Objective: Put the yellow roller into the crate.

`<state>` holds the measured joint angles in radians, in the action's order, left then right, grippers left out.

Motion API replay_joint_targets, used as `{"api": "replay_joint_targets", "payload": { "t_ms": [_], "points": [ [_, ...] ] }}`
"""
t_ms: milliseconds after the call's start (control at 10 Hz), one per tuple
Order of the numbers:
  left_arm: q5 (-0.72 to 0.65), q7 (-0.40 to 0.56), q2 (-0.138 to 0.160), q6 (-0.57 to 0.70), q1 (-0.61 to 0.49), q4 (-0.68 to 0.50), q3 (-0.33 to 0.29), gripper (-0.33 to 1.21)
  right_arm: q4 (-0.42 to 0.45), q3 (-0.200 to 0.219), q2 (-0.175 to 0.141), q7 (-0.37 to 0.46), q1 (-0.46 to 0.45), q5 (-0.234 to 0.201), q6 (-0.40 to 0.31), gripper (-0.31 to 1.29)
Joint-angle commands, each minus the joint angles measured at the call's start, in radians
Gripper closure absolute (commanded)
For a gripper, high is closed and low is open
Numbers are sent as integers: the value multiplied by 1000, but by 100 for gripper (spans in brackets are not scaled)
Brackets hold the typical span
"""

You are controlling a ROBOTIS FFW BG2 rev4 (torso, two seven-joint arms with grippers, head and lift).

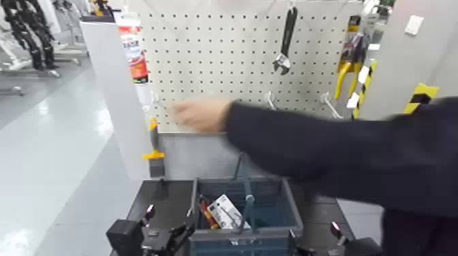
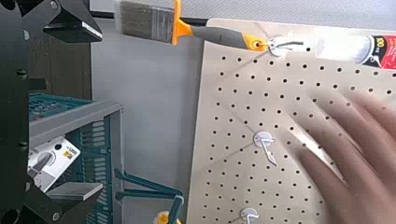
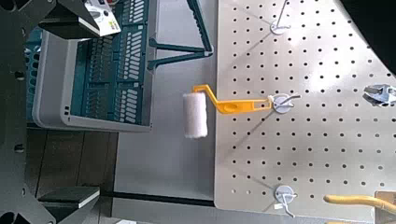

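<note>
A person's dark sleeve (image 1: 327, 153) crosses closest to the head camera, bare hand (image 1: 201, 114) in front of the pegboard (image 1: 204, 41). Yellow roller (image 3: 233, 106) hangs by its handle end from a hook (image 3: 281, 103), white sleeve at the free end; out of sight in head view, likely behind the arm. Right gripper (image 1: 315, 238) by the crate (image 1: 295, 210), jaws spread, nothing between. Left gripper (image 1: 167, 231), other side of crate, also spread and empty. Roller probably light: stiff plastic handle, perhaps slick; nap soft, would squash and roll. Best grip: broad handle, clear of the hook.
</note>
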<state>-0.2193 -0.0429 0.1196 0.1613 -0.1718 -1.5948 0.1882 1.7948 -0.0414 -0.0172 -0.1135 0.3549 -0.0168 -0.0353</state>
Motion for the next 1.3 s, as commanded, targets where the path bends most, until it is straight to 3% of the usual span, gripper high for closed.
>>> {"api": "replay_joint_targets", "payload": {
  "t_ms": [100, 600, 800, 1000, 1300],
  "points": [
    [0, 0, 0, 0, 0, 1, -1, 17, 0, 0, 0, 0, 1, 2, 0, 12],
    [0, 0, -2, 3, 2, 4, 1, 17, 0, 18, -3, -25, -14, 6, 6, 12],
    [-3, 0, -2, 6, 3, 7, 1, 17, 0, 55, -12, -98, -56, 12, 48, 12],
    [-3, 0, -2, 10, 5, 10, 1, 17, -26, 83, -30, -227, -149, 12, 129, 12],
    [-3, 0, -2, 12, 6, 12, 1, 17, -80, 80, -67, -296, -263, 6, 187, 12]
  ]
}}
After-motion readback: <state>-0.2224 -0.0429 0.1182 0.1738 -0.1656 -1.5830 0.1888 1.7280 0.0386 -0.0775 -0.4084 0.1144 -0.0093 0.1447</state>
